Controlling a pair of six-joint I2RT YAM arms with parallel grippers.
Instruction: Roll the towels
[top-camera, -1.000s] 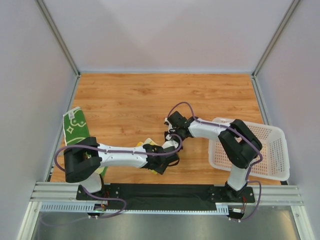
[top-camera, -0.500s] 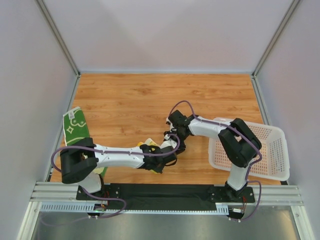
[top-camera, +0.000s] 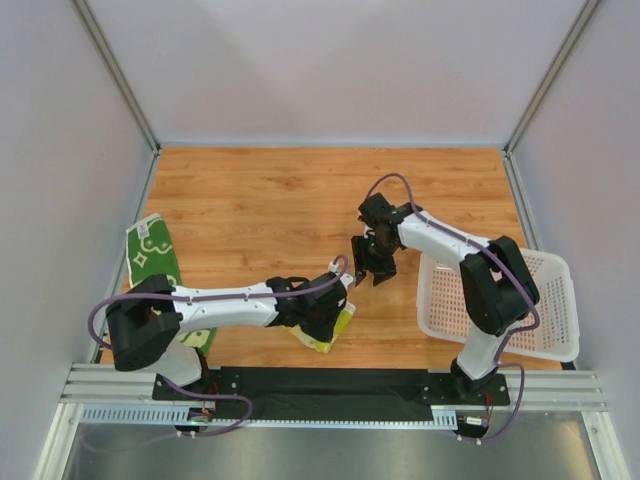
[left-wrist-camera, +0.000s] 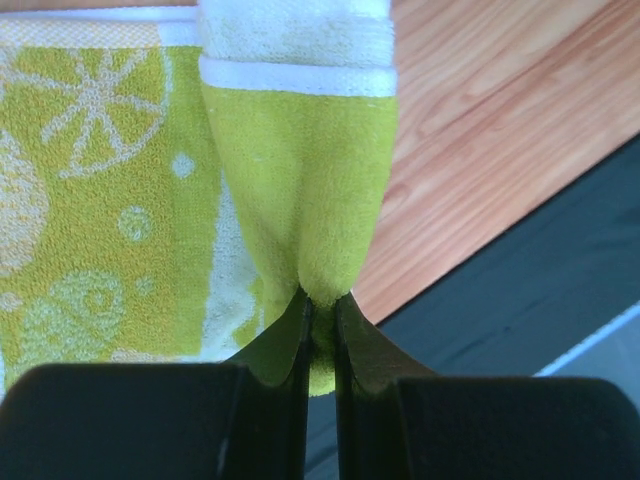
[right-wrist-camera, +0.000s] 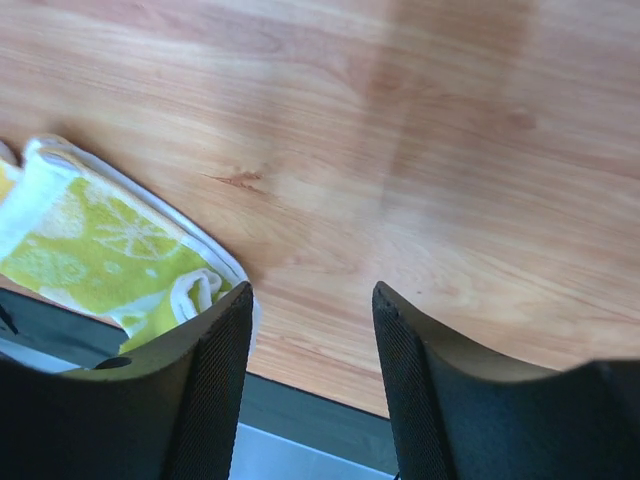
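Observation:
The pale yellow towel (top-camera: 332, 332) with yellow-green prints lies bunched near the table's front edge, mostly under my left gripper (top-camera: 322, 318). In the left wrist view the left gripper (left-wrist-camera: 321, 300) is shut on a pinched fold of that towel (left-wrist-camera: 300, 180). My right gripper (top-camera: 372, 268) is open and empty above bare wood, up and right of the towel. In the right wrist view the open gripper (right-wrist-camera: 312, 300) has the yellow towel (right-wrist-camera: 110, 250) to its left. The dark green towel (top-camera: 150, 256) with cream prints lies at the table's left edge, partly under the left arm.
A white perforated basket (top-camera: 545, 300) stands at the right side, beside the right arm. The black mounting rail (top-camera: 320, 385) runs along the front edge. Grey walls enclose the wooden table (top-camera: 260, 200) on three sides.
My right gripper has let go, opened and moved up and right, away from the yellow towel. My left gripper has shifted slightly right and closed on the towel.

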